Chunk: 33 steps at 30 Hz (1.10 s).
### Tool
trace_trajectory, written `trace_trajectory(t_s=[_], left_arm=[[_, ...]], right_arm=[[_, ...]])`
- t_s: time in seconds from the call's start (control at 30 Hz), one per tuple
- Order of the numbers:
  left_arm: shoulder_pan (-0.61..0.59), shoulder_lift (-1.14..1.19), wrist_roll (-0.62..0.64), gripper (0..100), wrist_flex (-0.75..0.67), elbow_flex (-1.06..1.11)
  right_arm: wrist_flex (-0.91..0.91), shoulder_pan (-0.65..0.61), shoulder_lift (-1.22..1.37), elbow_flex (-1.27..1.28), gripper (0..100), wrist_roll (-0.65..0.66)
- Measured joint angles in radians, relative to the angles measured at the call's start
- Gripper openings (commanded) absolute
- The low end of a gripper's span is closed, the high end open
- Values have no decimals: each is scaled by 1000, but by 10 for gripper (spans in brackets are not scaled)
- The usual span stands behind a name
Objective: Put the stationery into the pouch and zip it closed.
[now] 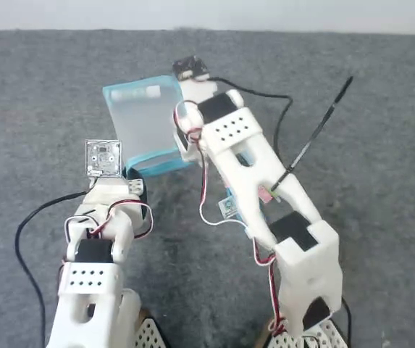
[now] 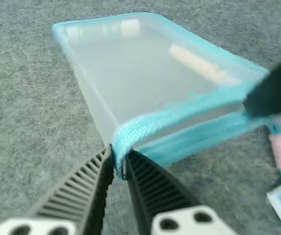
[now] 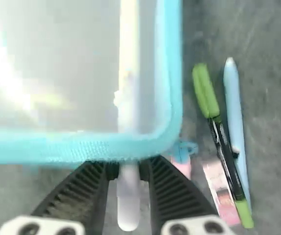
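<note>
The translucent pouch (image 1: 143,122) with a teal zip edge lies on the grey mat. My left gripper (image 2: 119,164) is shut on the pouch's teal near corner (image 2: 130,132). At the pouch's open edge my right gripper (image 3: 128,169) is shut on a white pen (image 3: 128,200), whose front part lies inside the pouch (image 3: 57,73). Through the pouch wall a pale pen (image 2: 196,63) shows. A green pen (image 3: 217,142), a light blue pen (image 3: 236,132) and a pink eraser (image 3: 218,191) lie on the mat beside the pouch.
The right arm (image 1: 258,181) stretches over the loose stationery (image 1: 229,206). A black cable (image 1: 316,134) runs off to its right. Grey mat (image 1: 48,87) surrounds the pouch on the far and left sides.
</note>
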Motion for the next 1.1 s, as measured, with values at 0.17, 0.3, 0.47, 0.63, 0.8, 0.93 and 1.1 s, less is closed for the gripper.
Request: trace_trajectory(t_s=[0.17, 0.3, 0.47, 0.63, 0.8, 0.93, 1.1], left_arm=[[-9, 0, 3, 12, -17, -2], [-9, 0, 3, 12, -17, -2], [-9, 0, 0, 12, -17, -2], [-9, 0, 0, 12, -17, 0], [-9, 0, 0, 12, -17, 0], [0, 0, -9, 11, -17, 0], [69, 0, -86, 11, 12, 0]], right_arm=[[-11, -51, 20, -94, 213, -28], [41, -91, 20, -143, 203, -28], [143, -101, -23, -207, 180, 9], [236, -75, -169, -216, 180, 91], [328, 21, -267, -216, 180, 158], [330, 109, -338, -121, 180, 195], [209, 173, -451, 210, 180, 252]])
